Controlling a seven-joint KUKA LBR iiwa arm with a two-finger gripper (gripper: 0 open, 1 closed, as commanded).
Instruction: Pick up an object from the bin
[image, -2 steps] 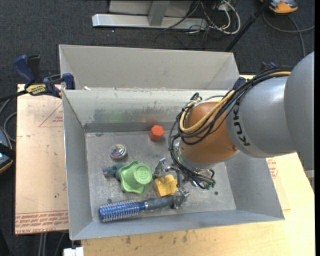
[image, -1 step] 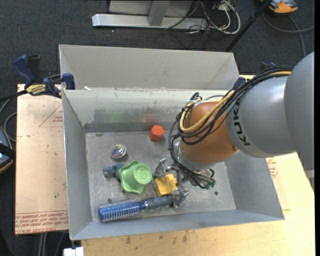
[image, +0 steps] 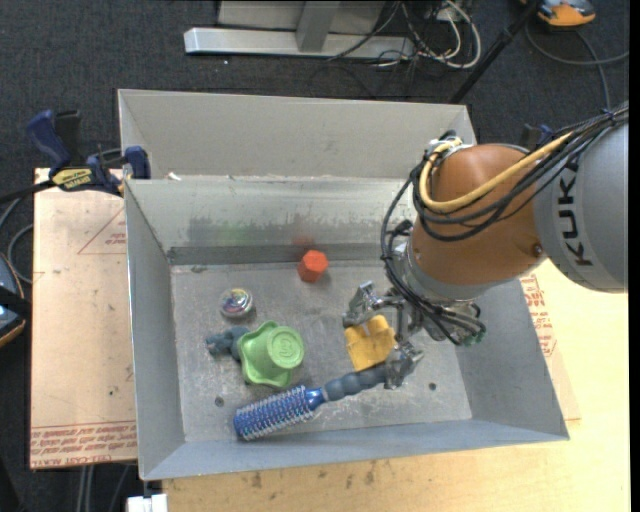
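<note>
Gripper (image: 383, 334) is low in the bin, right of centre on the floor, under the orange wrist cover (image: 470, 215). Fingers are spread, one (image: 361, 303) at the upper left and the other (image: 404, 364) at the lower right, and they straddle a flat yellow piece (image: 365, 346). The yellow piece sits between them on the bin floor. Can't tell whether either pad actually presses on it, so I'm not calling it a hold.

Nearby things:
- blue hairbrush (image: 288, 407) lies along the front of the floor, bristle head to the left. Its grey-blue handle runs up to the right and ends just beside the lower finger.
- green round cup-like thing (image: 271, 353) is left of the yellow piece and apart from it.
- small dark grey-blue item (image: 221, 344) touches the green one's left side.
- small shiny round thing (image: 236, 303) sits further up left.
- orange cylinder (image: 314, 264) stands near the back wall, well clear of the gripper.

Grey metal bin (image: 150, 300) holds only scattered items, no heap.
</note>
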